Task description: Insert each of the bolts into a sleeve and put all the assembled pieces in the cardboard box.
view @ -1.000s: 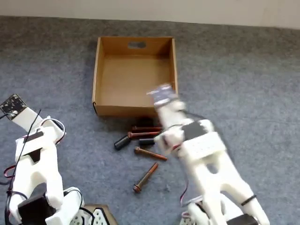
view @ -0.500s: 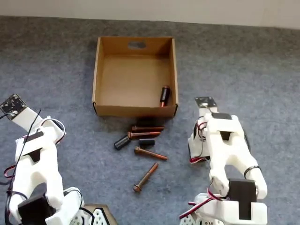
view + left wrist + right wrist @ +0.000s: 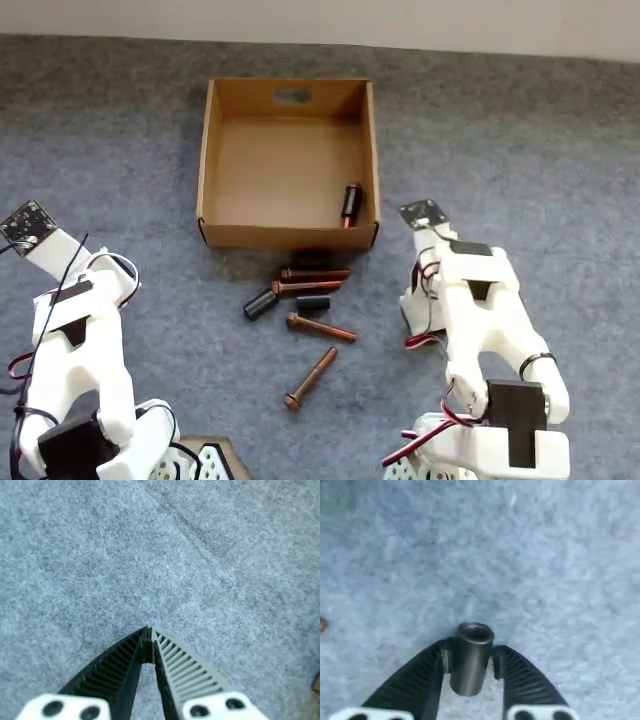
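The cardboard box (image 3: 213, 160) stands at the back middle of the carpet, and one assembled bolt-and-sleeve piece (image 3: 350, 204) lies by its right wall. Several loose bolts (image 3: 320, 327) and two black sleeves (image 3: 260, 303) lie on the carpet just in front of the box. My right gripper (image 3: 470, 647) is shut on a black sleeve (image 3: 469, 667), held upright just over the carpet. The right arm (image 3: 470, 300) stands to the right of the pile. My left gripper (image 3: 150, 630) is shut with nothing in it, low over bare carpet. The left arm (image 3: 75, 330) is folded at the front left.
Grey carpet covers the whole surface. A small cardboard corner (image 3: 205, 442) shows at the front edge between the arm bases. Open carpet lies left and right of the box.
The right arm has pulled back from the box's front right corner to the carpet on the right. The assembled piece now lies in the box. The left arm has kept still.
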You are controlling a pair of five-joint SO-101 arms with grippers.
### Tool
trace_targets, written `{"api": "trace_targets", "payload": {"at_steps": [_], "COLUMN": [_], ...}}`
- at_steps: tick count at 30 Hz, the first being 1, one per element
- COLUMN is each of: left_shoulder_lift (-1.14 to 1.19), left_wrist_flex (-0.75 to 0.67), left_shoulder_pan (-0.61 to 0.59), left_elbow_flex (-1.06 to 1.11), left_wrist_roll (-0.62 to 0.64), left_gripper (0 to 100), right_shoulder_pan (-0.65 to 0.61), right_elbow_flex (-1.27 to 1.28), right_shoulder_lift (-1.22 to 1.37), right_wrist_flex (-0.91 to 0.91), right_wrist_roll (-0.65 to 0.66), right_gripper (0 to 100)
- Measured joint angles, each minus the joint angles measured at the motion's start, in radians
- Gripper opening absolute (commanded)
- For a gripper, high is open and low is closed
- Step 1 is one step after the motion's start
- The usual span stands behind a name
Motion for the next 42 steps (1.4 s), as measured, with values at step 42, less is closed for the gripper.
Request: {"api": "trace_targets", "payload": {"at_steps": [42], "left_shoulder_lift": [-0.121], "left_wrist_flex": [0.537], "left_shoulder_pan": [0.45], "left_elbow_flex": [-0.164], "left_wrist_roll": [-0.457], "left_gripper": [1], "right_shoulder_pan": [-0.052], "right_elbow_flex": [0.539], "right_shoulder_lift": [-0.967], "right_wrist_flex": [-0.189], "right_wrist_roll": [-0.423], "right_gripper": [0.6]}}
